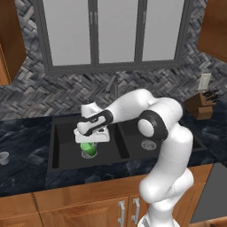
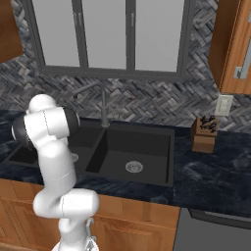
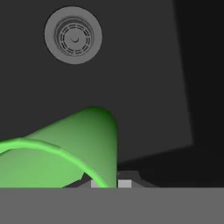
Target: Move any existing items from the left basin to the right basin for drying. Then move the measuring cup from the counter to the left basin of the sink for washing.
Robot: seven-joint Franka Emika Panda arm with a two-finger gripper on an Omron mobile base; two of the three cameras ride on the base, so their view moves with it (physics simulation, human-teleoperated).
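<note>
black marbled counter (image 1: 26, 146), matte sink (image 1: 60, 133), herringbone backsplash (image 1: 35, 99), seemingly tiled

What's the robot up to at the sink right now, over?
Gripper shut on the small bright green plastic tumbler, down in the matte black left basin. Tiny grey measuring cup waits on the counter. Nothing blocking.

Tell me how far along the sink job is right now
Nothing is finished yet. In hand: the claw is shut on the green tumbler, low in the left basin near its drain. Left: carry the tumbler over the divider into the right basin, then fetch the measuring cup, which sits on the counter at the far left, and put it in the left basin.
</note>
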